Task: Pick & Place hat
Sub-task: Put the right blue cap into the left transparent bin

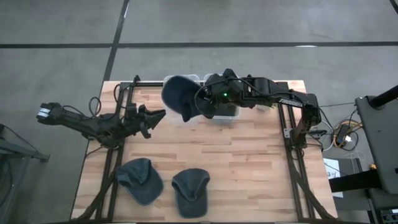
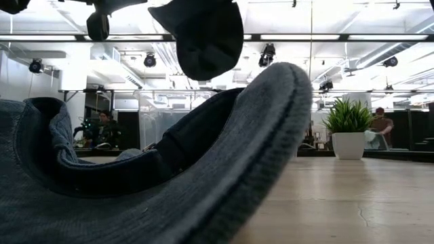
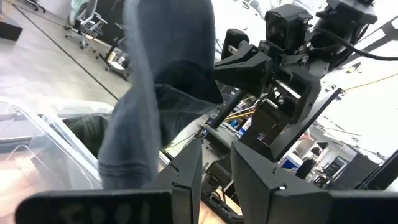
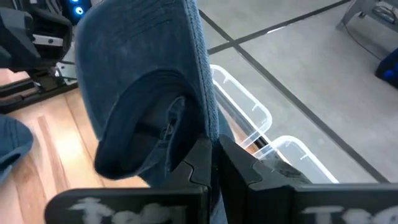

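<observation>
A dark blue hat (image 1: 179, 96) hangs in the air over the clear bins (image 1: 186, 81) at the table's far middle, with my right gripper (image 1: 200, 102) shut on it. In the right wrist view the hat (image 4: 143, 56) shows its hollow inside. My left gripper (image 1: 158, 114) stands open just to the left of the hat, level, with nothing between its fingers (image 3: 186, 171). Two more blue hats (image 1: 140, 180) (image 1: 189, 191) lie flat near the table's front edge. One of them fills the low view's foreground (image 2: 169, 176), and the held hat (image 2: 203, 37) hangs above it. My right gripper pinches the hat's rim (image 4: 206, 127) between its two shut fingers, at the side where brim and crown meet. The fingers come from the table's right, slanting down. The hat is lifted clear of the table and the bins, with its open side turned toward the gripper.
Two clear plastic bins (image 4: 249, 106) (image 4: 298, 155) stand side by side at the far edge, below the held hat. Something dark lies in one of them (image 3: 87, 127). Black frame rails (image 1: 118, 155) (image 1: 295, 162) run along both sides of the wooden table.
</observation>
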Controlling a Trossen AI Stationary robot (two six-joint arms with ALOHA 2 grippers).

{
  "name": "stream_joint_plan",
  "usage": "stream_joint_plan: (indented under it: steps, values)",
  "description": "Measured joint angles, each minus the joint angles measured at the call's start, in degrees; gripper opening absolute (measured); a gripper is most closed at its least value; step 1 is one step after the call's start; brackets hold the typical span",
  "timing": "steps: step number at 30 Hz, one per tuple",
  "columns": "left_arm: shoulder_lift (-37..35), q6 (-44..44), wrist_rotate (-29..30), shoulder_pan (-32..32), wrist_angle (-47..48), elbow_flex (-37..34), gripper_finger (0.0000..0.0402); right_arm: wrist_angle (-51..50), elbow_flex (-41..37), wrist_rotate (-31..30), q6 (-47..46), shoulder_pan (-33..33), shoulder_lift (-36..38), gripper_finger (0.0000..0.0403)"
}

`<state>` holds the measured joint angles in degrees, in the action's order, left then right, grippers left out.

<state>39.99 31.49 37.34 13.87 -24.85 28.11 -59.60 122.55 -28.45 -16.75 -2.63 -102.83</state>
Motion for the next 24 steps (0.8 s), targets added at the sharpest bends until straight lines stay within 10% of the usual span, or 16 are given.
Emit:
stream_joint_plan:
  steps: [17,24]
  values:
    - [2.2,0.1,4.3,0.0,0.0,-0.2,0.0082,-0.2,2.8,0.3,0.6,0.0,0.1,0.0008]
    - [2.2,0.0,4.0,0.0,0.0,-0.2,0.0156,-0.2,2.8,0.4,0.6,0.0,0.1,0.0008]
